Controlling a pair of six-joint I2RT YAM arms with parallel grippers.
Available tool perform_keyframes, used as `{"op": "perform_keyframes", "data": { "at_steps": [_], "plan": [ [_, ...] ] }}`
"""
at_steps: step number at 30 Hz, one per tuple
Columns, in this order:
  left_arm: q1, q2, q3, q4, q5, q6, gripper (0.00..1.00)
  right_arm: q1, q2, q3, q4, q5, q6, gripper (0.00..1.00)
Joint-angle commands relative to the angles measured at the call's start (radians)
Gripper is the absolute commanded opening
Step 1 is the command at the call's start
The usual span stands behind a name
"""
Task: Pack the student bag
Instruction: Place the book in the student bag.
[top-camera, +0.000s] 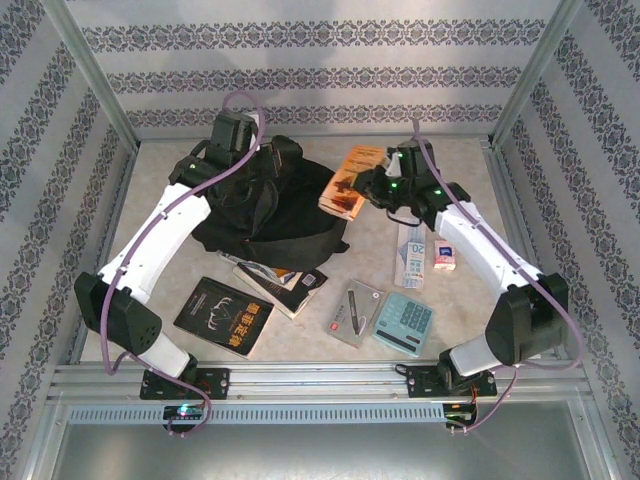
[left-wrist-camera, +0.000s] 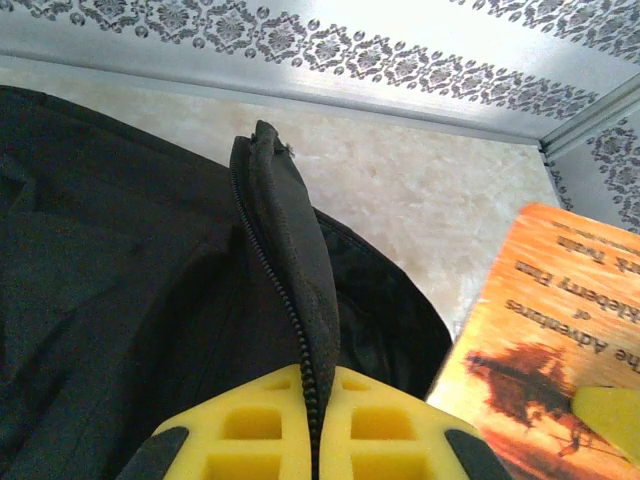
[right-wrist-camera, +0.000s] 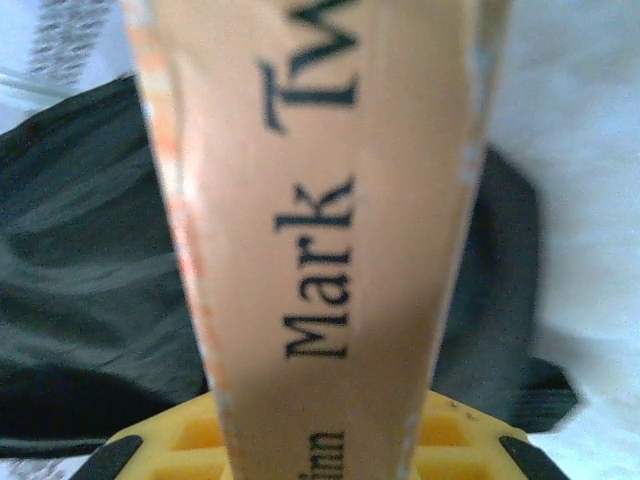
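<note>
Student bag (top-camera: 268, 215): is lying slumped on the table (top-camera: 320, 150), spreading out below my left gripper and sitting just left of my right gripper.
Bag's long axis: is running roughly from the far wall back toward my bases, drifting rightward at the near end. Which end is its top I cannot tell.
Zipper edge (left-wrist-camera: 285, 230): is standing up out of the bag, rising from my left fingertips and pointing toward the far wall.
Left gripper (left-wrist-camera: 312, 405): is clenching that zipper edge, its yellow fingers (left-wrist-camera: 250, 440) pressing together on the fabric.
Right gripper (right-wrist-camera: 320, 440): is grasping the orange book (right-wrist-camera: 320, 200) edgewise, the "Mark Twain" lettering running away from my fingers.
In the way: nothing is standing between the bag's black bulk and the orange book. Whether the mouth is gaping I cannot tell.
Black-covered book (top-camera: 224, 315): is lying nearer my bases than my left gripper, apart from the bag.
Second book (top-camera: 283, 280): is poking out from under the bag's near edge.
Grey case (top-camera: 352, 312) and calculator (top-camera: 404, 322): are lying side by side, well nearside of my right gripper.
Long white box (top-camera: 412, 255) and small pink packet (top-camera: 446, 255): are lying beside my right forearm.
</note>
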Motion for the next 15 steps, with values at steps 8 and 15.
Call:
{"op": "perform_keyframes", "data": {
  "at_steps": [8,15],
  "plan": [
    [0.006,-0.065,-0.035,0.173,0.030,-0.009,0.00,0.087,0.190,0.127,0.179,-0.126,0.256,0.00],
    [0.018,-0.072,-0.045,0.229,0.040,-0.037,0.00,0.118,0.253,0.097,0.215,-0.124,0.325,0.00]
  ]
}}
